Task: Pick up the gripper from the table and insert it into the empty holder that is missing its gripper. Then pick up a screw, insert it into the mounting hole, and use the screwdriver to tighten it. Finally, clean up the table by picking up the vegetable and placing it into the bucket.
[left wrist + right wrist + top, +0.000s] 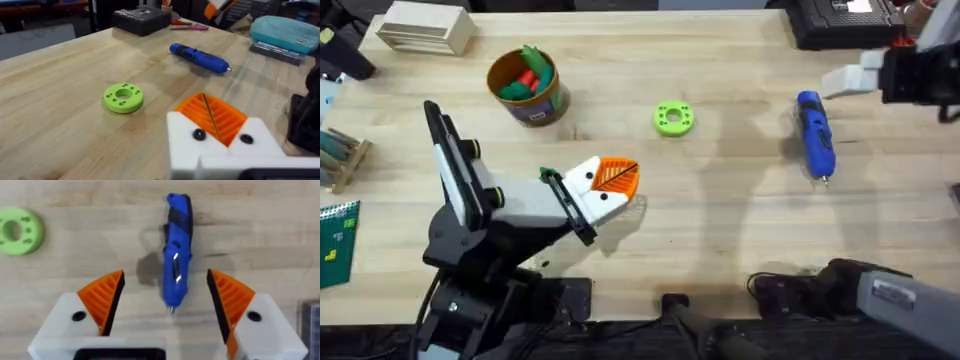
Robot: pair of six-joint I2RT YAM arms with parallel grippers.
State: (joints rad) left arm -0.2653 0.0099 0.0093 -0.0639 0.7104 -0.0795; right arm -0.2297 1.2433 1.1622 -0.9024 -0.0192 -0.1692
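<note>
Right gripper (pixel 167 305) fingers spread wide straddling the screwdriver (pixel 176 255) on the bench (pixel 740 210), left gripper (pixel 610 180) fingers clenched empty; off-centre closure could roll it away.

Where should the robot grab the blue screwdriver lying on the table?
Probably around the thick blue handle of the screwdriver, coming straight down from above. It lies flat with bare table either side, and the right gripper is open, one of its fingers on each side.
</note>
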